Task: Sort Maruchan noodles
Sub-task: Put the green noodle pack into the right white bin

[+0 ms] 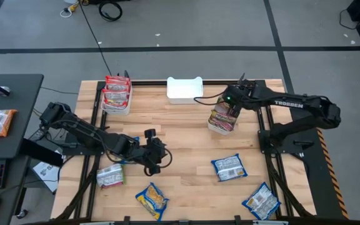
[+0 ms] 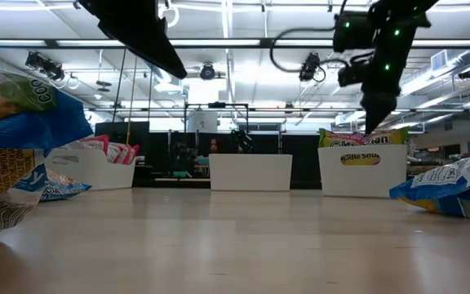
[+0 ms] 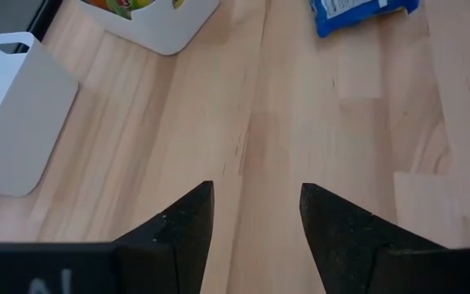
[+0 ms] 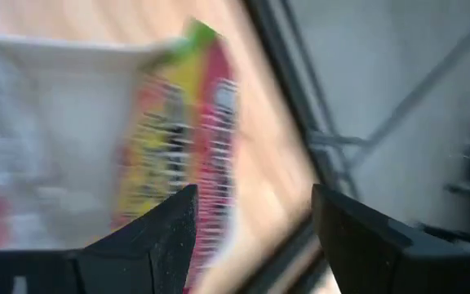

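left gripper [image 1: 157, 154] held open, empty, well above mid-table | loose snack bags [image 1: 230, 167] lie along near edge: judged light, crinkly, slippery, best pinched across flat middle | right gripper [image 1: 231, 106] open, empty, over right bin [image 1: 212, 127]

A: Where's the left arm?
B: It reaches in from nine o'clock, bent toward the middle. Its left hand [image 1: 158, 155] sits near seven o'clock of centre, fingers [image 3: 178, 237] parted with nothing between them.

A: And the right arm?
B: It stretches in from three o'clock, forearm nearly level. The right hand [image 1: 232, 107] is up around one o'clock, pointing down, its fingers [image 4: 157, 233] spread apart, gripping nothing.
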Robot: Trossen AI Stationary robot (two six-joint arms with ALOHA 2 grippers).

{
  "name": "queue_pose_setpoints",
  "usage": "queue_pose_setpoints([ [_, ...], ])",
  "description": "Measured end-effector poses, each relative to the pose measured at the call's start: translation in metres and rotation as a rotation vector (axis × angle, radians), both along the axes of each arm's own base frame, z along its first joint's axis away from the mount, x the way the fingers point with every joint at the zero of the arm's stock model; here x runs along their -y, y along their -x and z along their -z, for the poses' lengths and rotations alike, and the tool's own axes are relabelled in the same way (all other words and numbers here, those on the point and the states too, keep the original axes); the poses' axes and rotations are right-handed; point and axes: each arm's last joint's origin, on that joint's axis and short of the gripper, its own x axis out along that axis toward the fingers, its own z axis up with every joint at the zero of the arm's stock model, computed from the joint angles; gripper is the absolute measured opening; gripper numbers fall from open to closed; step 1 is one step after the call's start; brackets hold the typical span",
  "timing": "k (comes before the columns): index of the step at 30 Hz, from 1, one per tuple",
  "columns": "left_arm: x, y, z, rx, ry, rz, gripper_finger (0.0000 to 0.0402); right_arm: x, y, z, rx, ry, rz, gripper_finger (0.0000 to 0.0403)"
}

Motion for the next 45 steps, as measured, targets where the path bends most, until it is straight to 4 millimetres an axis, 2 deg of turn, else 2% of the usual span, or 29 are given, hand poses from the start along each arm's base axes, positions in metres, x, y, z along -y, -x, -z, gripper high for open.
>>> queue_pose_setpoints([
  [5,0.000,0.000,0.000,-0.005,-0.001,-0.002,0.0187,-0.017,0.000,-0.008,0.206,-0.226,-0.065,0.0243],
  [9,0.000,0.000,0.000,-0.005,0.000,-0.002,0.0187,-0.021,-0.003,-0.006,0.277,-0.394,-0.105,0.0242],
  [15,0.000,0.000,0.000,0.002,0.016,-0.017,0.0187,-0.002,-0.006,0.000,0.275,-0.286,0.029,0.0235],
  [20,0.004,0.002,0.000,0.006,0.030,-0.017,0.0187,0.014,-0.013,0.009,0.359,-0.399,0.095,0.0220],
  [25,0.006,0.004,0.001,0.009,0.005,-0.024,0.0188,0.026,-0.014,0.025,0.338,-0.451,0.226,0.0167],
  [30,0.006,0.006,0.002,-0.010,-0.016,-0.031,0.0188,0.029,-0.016,0.037,0.278,-0.486,0.272,0.0064],
  [32,0.005,0.006,0.002,-0.015,-0.018,-0.032,0.0188,0.031,-0.017,0.041,0.241,-0.475,0.256,0.0021],
  [33,0.005,0.006,0.002,-0.017,-0.019,-0.031,0.0188,0.032,-0.017,0.043,0.220,-0.460,0.248,0.0011],
  [40,0.005,0.006,0.002,-0.017,-0.019,-0.032,0.0188,0.040,-0.012,0.044,0.020,-0.189,0.235,0.0026],
  [45,0.006,0.007,0.003,-0.031,0.002,-0.012,0.0188,0.038,-0.010,0.040,-0.013,-0.150,0.216,0.0008],
])
